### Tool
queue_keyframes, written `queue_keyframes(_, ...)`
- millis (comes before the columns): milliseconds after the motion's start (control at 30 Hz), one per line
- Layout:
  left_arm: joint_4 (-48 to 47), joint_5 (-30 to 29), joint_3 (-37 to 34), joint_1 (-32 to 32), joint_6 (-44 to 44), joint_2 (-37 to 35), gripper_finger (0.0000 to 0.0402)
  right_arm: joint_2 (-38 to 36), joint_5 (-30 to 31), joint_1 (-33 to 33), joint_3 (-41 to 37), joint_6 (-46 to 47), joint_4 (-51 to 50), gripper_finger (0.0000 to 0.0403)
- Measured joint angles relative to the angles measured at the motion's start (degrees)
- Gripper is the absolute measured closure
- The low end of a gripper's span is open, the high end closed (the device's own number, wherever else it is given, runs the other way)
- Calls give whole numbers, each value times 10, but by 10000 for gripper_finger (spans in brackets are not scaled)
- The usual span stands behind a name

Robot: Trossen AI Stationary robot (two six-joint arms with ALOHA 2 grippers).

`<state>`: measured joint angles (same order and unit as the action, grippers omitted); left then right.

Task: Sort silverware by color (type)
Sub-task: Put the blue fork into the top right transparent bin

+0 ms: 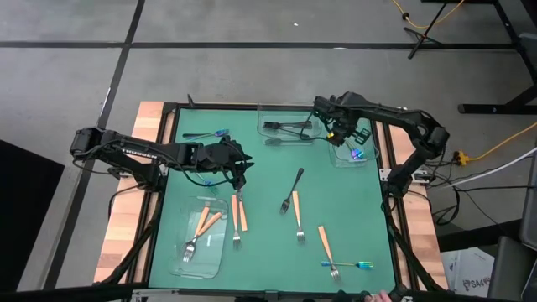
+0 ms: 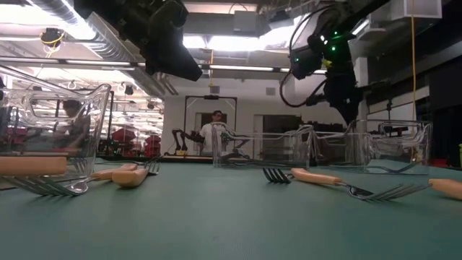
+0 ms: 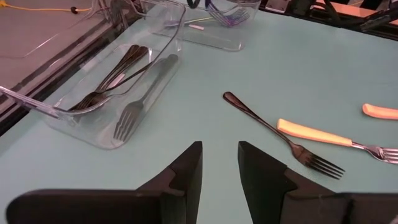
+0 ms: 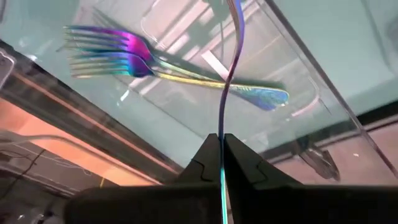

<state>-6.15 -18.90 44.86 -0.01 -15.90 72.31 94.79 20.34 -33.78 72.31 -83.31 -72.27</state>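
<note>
The iridescent fork (image 4: 225, 93) pinched in the right claw (image 4: 222, 146) is best lowered flat beside the 2 forks (image 4: 118, 53) in the clear tray (image 1: 363, 155) before release, while the left claw (image 3: 219, 163) waits part-open and empty above the bench (image 1: 268, 243).

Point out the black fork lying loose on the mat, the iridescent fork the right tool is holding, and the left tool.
black fork (image 3: 261, 121), left wrist view, on its handle.
iridescent fork (image 4: 231, 74), right wrist view, on its curved shaft above the tool.
left tool (image 3: 219, 163), left wrist view, midway between its fingertips.

Grey tiled floor (image 1: 252, 21) with dark seams; bright ceiling lights (image 2: 238, 43) overhead.
</note>
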Motion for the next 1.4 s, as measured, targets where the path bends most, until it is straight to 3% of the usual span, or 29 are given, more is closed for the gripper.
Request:
queue_keyframes(333, -11, 0, 0, 0, 0, 0, 305, 30, -9, 0, 0, 24, 7, 397)
queue_keyframes(800, -11, 1, 0, 0, 0, 0, 305, 30, -9, 0, 0, 57, 24, 315)
queue_keyframes(1133, -11, 1, 0, 0, -2, 0, 305, 30, -9, 0, 0, 57, 25, 306)
queue_keyframes(1400, -11, 9, 0, 9, -113, 0, 305, 30, 1, 0, 0, 84, 26, 306)
